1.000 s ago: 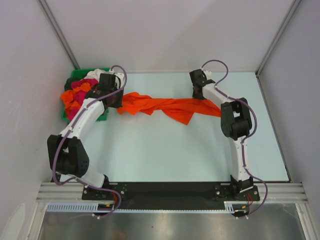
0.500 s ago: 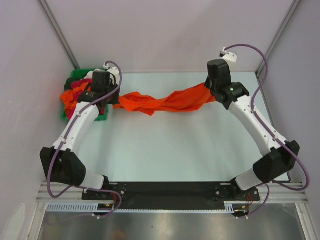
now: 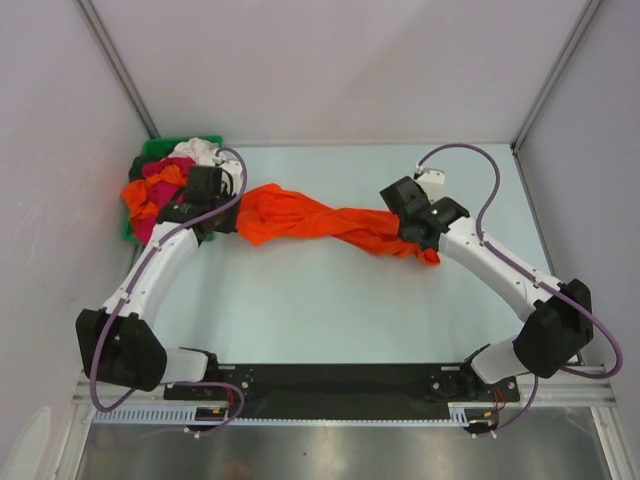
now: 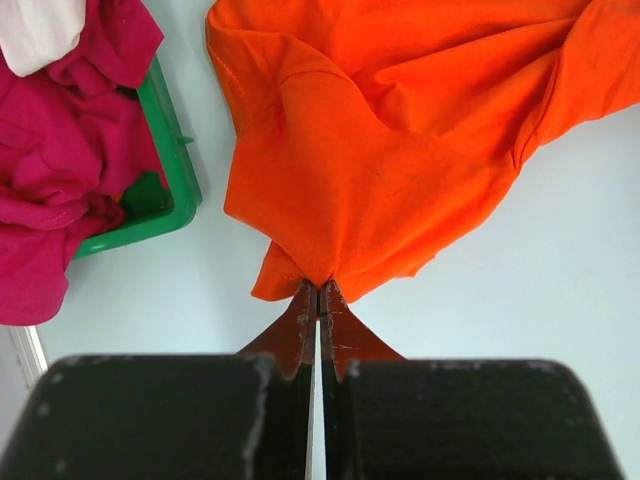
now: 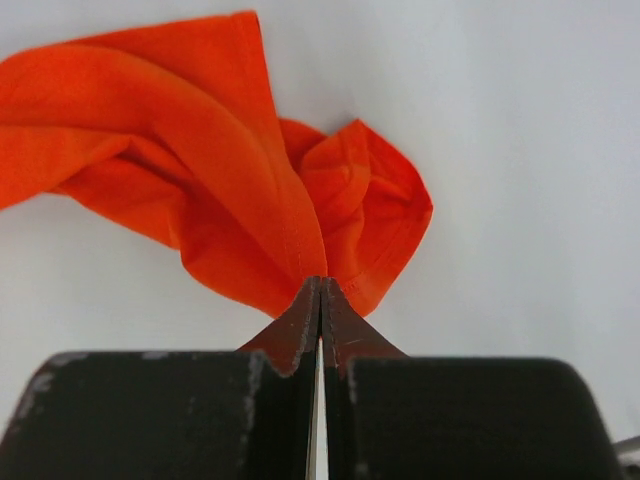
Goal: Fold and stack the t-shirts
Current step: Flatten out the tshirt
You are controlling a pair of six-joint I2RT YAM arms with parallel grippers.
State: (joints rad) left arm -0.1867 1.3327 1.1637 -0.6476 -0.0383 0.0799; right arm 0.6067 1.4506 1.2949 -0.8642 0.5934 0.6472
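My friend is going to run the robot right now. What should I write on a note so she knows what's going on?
Left gripper: shut on one end of the orange t-shirt.
Right gripper: shut on the other end.
The orange t-shirt stretches between them across the table, twisted and bunched, not flat.
The green bin at the far left holds a heap: a magenta shirt, a white shirt and more orange cloth.
Done: one shirt is out of the bin. Nothing is folded and there is no stack.
Left: spread it flat, fold it, then fold and stack the rest.
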